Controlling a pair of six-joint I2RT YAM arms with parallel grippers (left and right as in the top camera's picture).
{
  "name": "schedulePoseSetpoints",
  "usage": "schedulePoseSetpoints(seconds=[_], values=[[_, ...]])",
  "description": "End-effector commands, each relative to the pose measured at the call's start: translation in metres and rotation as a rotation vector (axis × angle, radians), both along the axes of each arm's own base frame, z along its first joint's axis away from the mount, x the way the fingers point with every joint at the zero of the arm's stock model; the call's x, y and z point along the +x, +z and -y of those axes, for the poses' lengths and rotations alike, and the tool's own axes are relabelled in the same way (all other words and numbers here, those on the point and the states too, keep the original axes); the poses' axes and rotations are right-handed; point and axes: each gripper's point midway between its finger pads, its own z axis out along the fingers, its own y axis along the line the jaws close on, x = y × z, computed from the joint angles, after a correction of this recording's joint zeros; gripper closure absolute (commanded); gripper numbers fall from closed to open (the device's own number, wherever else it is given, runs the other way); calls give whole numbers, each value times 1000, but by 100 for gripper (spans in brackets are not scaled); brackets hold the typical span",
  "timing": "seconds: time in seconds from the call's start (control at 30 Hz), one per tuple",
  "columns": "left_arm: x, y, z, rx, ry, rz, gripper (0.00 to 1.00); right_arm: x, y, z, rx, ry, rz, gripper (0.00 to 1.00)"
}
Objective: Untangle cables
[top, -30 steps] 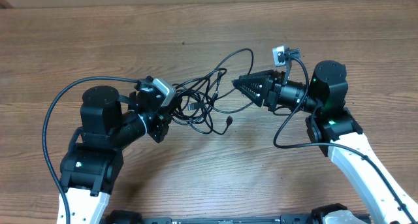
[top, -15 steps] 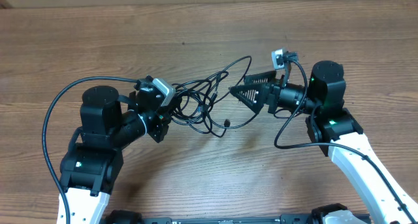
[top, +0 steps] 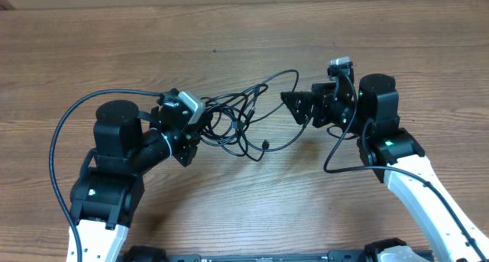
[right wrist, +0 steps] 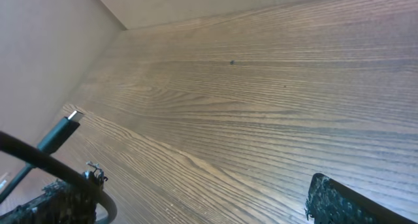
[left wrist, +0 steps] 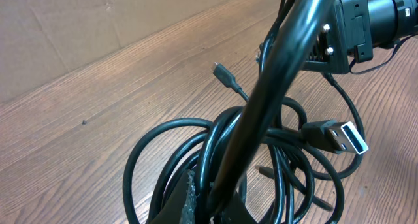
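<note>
While the left pincer (top: 200, 131) is shut tight on one side of the thin black cables (top: 238, 128), the messy bundle is near the middle of the brown wooden desk (top: 229, 33), well away from its edges and between the two arms. The right pincer (top: 296, 108) stands wide with nothing in it, just beside a loop of cord on the bundle's right side. One flat silver plug (left wrist: 343, 138) and one small thin plug (left wrist: 222, 72) poke out of the loops. I think the step now is to pick one cord and pull it free. To do it well, the right pincer should close on one loose cord near its plug end, not on two at once. Then it should pull slowly toward the right edge of the desk while the left one holds on. A fast tug could make the knot tighter.
</note>
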Motion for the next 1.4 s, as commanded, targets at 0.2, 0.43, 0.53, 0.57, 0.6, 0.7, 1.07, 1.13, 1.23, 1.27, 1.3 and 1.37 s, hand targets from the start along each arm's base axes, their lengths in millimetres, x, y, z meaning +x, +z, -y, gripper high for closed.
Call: schedulePoseSetpoints(seconds=[0.2,0.43,0.53,0.57,0.6,0.7,1.07,1.13,1.23,1.27,1.3,1.37], values=[[-10,36,18,-122,-101,53,96,-20,22,-27,84,200,48,0],[-13,36,21,-133,-124,46,96,-24,27,-36,95,235,69,77],[-14,35,20,-131,-120,38,96,-24,27,-36,95,234,69,96],[-13,34,20,-129,-116,36,96,-24,27,-35,93,232,69,96],[-13,33,19,-127,-113,34,96,-22,26,-34,90,225,70,96],[-13,29,17,-117,-97,15,96,-12,22,-25,51,148,74,96],[-17,-11,-3,-22,35,-145,96,23,9,20,-105,-154,101,96],[-13,-18,-12,16,90,-156,96,26,8,27,-118,-182,98,96],[-10,-26,-25,68,162,-172,96,28,7,34,-119,-200,94,96],[-9,-30,-30,87,186,-179,96,29,7,37,-120,-208,92,96],[-8,-32,-34,103,206,-185,96,30,7,39,-121,-213,91,96],[-8,-39,-43,141,253,-200,96,32,7,46,-121,-232,90,96]])
